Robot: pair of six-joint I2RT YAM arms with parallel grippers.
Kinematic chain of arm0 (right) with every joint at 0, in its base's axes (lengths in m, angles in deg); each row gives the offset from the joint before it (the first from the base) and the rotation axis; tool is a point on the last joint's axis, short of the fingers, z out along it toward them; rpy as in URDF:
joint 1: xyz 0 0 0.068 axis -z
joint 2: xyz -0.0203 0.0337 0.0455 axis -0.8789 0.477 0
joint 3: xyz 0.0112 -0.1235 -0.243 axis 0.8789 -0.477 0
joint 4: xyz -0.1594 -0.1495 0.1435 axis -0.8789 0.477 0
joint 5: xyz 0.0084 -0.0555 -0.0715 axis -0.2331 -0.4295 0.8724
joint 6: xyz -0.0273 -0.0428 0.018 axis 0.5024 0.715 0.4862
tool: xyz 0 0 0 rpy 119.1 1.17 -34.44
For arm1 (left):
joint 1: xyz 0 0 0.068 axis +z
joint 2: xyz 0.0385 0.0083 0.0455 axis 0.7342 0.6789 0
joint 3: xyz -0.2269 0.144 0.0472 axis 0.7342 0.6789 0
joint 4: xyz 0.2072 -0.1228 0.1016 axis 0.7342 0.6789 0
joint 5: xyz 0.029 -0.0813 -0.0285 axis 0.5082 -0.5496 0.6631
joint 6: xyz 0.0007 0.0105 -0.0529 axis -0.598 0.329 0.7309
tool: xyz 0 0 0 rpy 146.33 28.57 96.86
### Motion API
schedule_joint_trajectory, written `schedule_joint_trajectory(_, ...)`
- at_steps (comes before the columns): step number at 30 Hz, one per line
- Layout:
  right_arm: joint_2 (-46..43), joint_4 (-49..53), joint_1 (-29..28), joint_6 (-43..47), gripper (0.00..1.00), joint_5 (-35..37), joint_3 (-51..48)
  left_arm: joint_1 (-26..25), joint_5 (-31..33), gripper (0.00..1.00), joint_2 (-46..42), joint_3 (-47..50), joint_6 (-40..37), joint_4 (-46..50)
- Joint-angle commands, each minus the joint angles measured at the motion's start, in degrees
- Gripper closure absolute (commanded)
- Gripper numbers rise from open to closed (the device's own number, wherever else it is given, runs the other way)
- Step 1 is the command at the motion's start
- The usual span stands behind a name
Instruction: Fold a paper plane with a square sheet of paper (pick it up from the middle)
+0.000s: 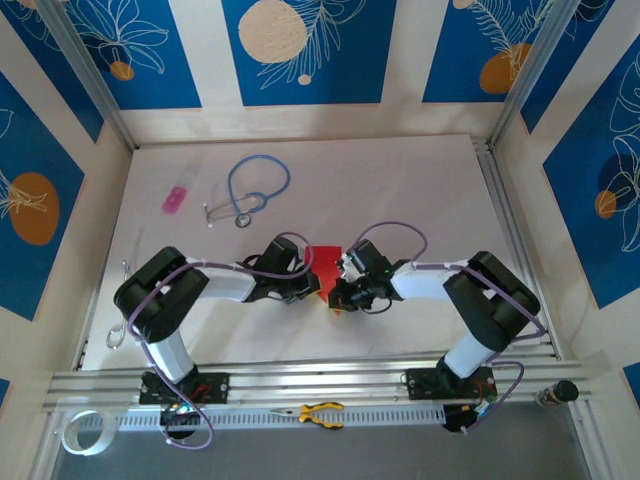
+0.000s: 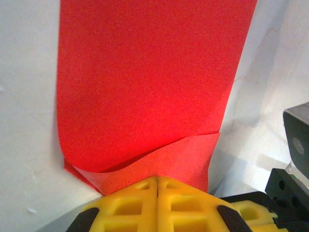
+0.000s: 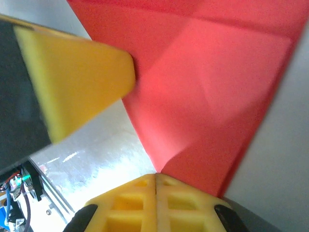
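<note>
White table [image 1: 400, 190], red paper sheet [image 2: 149, 82] clamped in left pincer [image 2: 157, 180] and right pincer [image 3: 156, 176].

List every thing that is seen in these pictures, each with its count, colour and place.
thin bright red paper sheet: one, red, partly folded, middle of the table, between both claws
small pink rectangular item: one, pink, far left part of the table
blue-tubed stethoscope: one, blue tubing with metal parts, far side, right of the pink item
yellow-handled pliers: one, yellow and black, on the near rail between the arm bases
white coiled strip: one, white, perhaps tape, near left corner
white flat table: one, white, under the arms
left claw: one, yellow pads, shut on the paper
right claw: one, yellow pads, shut on the paper
</note>
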Motion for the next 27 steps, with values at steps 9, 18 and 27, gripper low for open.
schedule_joint_trajectory(9,-7.66,4.18,1.42,0.88,0.98,1.28,-8.72,0.02,4.20,1.00,2.86,1.67,-1.63,0.33)
schedule_joint_trajectory(18,-17.70,5.31,4.21,-2.33,0.98,1.45,-6.30,-0.05,4.76,1.00,4.08,-0.44,-1.57,-1.15)
schedule_joint_trajectory(27,-9.50,2.06,4.88,-6.54,0.97,1.47,-1.09,-0.25,4.83,1.00,3.79,0.18,-0.65,-3.24)
